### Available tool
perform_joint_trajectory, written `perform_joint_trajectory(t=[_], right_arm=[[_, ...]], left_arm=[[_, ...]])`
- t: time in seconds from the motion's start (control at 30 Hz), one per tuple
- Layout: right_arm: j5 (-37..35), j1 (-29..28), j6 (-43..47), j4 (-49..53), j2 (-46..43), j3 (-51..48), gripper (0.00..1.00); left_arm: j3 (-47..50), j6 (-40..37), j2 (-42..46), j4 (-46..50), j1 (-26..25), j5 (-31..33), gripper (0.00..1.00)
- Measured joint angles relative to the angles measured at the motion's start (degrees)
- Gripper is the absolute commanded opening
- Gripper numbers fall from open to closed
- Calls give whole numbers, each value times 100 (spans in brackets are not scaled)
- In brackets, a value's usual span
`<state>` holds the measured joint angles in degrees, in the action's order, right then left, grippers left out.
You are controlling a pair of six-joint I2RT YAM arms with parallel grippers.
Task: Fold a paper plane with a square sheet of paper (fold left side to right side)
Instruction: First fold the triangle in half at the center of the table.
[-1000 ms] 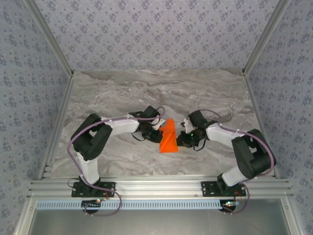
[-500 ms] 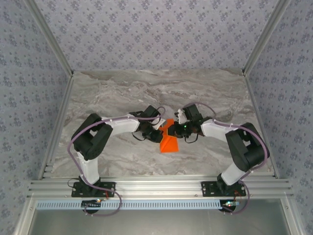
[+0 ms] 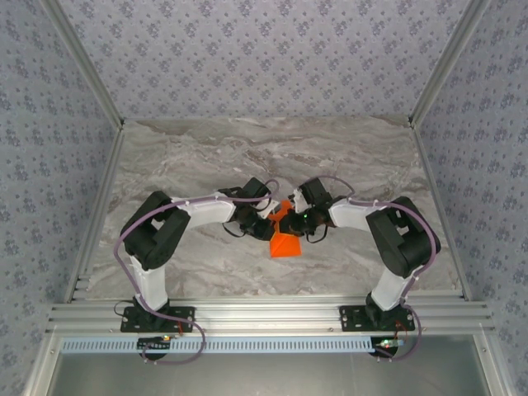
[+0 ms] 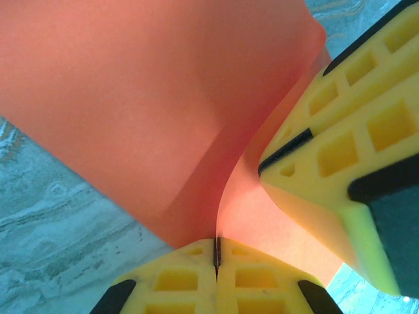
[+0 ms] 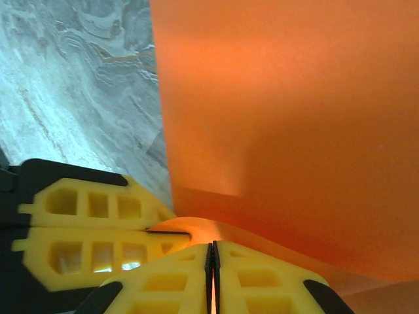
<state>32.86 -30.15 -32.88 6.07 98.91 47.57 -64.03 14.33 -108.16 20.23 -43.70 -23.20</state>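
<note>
Here the left gripper (image 4: pixel 217 252) pinches the orange sheet of paper (image 4: pixel 150 98), which bows up ahead of it; just beside, the right gripper (image 5: pixel 212 258) clamps the same sheet. The left-to-right fold seems half made; next, align edges and press the crease. The grippers crowd each other above the marbled tabletop (image 4: pixel 52 216).

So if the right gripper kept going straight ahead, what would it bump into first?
The square sheet of paper: it curls up right in front of the right gripper, which seems to pinch its edge. The left gripper sits close to one side, so probably paper first.
</note>
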Motion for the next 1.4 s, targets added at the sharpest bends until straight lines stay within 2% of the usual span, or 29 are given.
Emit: perform_joint_trajectory(t=[0.47, 0.83, 1.1, 1.4], right_arm=[[-367, -35, 367, 358, 11, 28, 13], [-376, -37, 380, 358, 31, 28, 13], [-374, -37, 380, 363, 37, 37, 13], [-358, -37, 380, 363, 42, 37, 13]], left_arm=[[-55, -39, -33, 63, -2, 0, 4], [-68, 68, 164, 188, -13, 142, 23], [118, 417, 981, -42, -101, -72, 23], [610, 1025, 901, -605, -586, -542, 22]])
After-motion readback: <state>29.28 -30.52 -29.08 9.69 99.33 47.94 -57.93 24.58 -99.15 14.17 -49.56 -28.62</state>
